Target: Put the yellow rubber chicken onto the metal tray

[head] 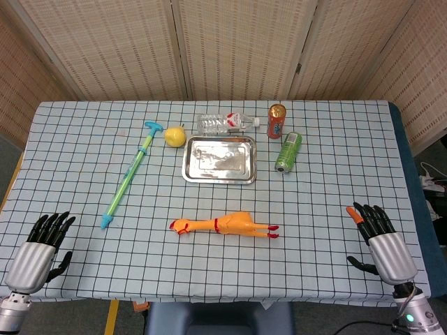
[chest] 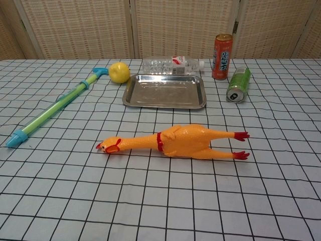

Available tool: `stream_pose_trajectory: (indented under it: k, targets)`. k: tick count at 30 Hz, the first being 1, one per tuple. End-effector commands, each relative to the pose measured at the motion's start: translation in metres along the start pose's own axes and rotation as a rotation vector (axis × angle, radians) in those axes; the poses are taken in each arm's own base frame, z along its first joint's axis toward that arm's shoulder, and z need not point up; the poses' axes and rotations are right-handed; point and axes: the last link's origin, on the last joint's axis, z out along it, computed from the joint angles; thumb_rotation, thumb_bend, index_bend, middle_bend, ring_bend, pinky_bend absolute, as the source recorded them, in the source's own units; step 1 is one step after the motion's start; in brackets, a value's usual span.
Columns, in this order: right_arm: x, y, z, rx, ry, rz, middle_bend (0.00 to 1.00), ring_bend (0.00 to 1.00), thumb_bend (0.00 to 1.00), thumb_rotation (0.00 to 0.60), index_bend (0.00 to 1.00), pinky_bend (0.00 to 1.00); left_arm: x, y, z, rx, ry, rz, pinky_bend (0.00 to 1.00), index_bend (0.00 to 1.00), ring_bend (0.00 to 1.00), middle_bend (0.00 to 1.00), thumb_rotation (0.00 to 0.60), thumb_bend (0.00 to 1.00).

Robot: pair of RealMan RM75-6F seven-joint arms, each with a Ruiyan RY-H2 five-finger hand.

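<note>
Nearest, the left hand (head: 40,250) and right hand (head: 379,236) rest released, fingers apart, partly cropped. Beyond them the yellow rubber chicken (head: 225,225) with red comb and feet lies flat, just short of the metal tray (head: 218,160), apart from it.

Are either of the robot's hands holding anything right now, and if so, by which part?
Nothing is held. The left hand and right hand hover open near the table's front corners, away from the yellow rubber chicken, which lies on the checked cloth.
</note>
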Motion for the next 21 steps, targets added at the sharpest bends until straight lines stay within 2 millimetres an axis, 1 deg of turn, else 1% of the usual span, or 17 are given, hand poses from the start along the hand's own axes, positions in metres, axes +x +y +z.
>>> stream_pose_trajectory:
  k: [1,4,6,9,13,17,18,21]
  targets:
    - [0.001,-0.002,-0.002,0.007,0.001,-0.002,0.00,0.00,0.05,0.600,0.00,0.00,0.000,0.003,0.000,-0.013,-0.001,-0.007,0.06,0.00,0.00,0.00,0.600,0.44]
    - [0.003,-0.002,-0.004,0.006,0.006,0.003,0.00,0.00,0.05,0.600,0.00,0.00,-0.003,0.008,0.001,-0.033,-0.007,-0.018,0.06,0.00,0.00,0.00,0.600,0.44]
    - [0.005,-0.001,-0.006,-0.001,0.010,0.004,0.00,0.00,0.05,0.600,0.00,0.00,-0.009,0.018,0.003,-0.058,-0.027,-0.041,0.06,0.00,0.00,0.00,0.600,0.44]
    - [0.005,0.001,-0.005,-0.005,0.008,0.004,0.00,0.00,0.05,0.600,0.00,0.00,-0.017,0.041,0.013,-0.133,-0.082,-0.049,0.06,0.00,0.00,0.00,0.600,0.43]
    - [0.002,0.003,-0.002,-0.011,-0.007,0.002,0.00,0.00,0.05,0.600,0.00,0.00,-0.028,0.080,0.037,-0.246,-0.153,-0.030,0.07,0.00,0.00,0.00,0.600,0.41]
    - [0.000,0.004,0.001,-0.022,-0.020,0.000,0.00,0.00,0.05,0.600,0.00,0.00,-0.038,0.117,0.061,-0.331,-0.182,-0.052,0.08,0.00,0.00,0.00,0.600,0.41]
    - [0.000,0.005,0.001,-0.024,-0.020,-0.001,0.00,0.00,0.05,0.600,0.00,0.00,-0.040,0.125,0.067,-0.346,-0.187,-0.057,0.08,0.00,0.00,0.00,0.600,0.41]
    - [0.000,0.005,0.002,-0.027,-0.020,-0.002,0.00,0.00,0.05,0.600,0.00,0.00,-0.044,0.132,0.073,-0.360,-0.192,-0.060,0.08,0.01,0.00,0.00,0.600,0.40]
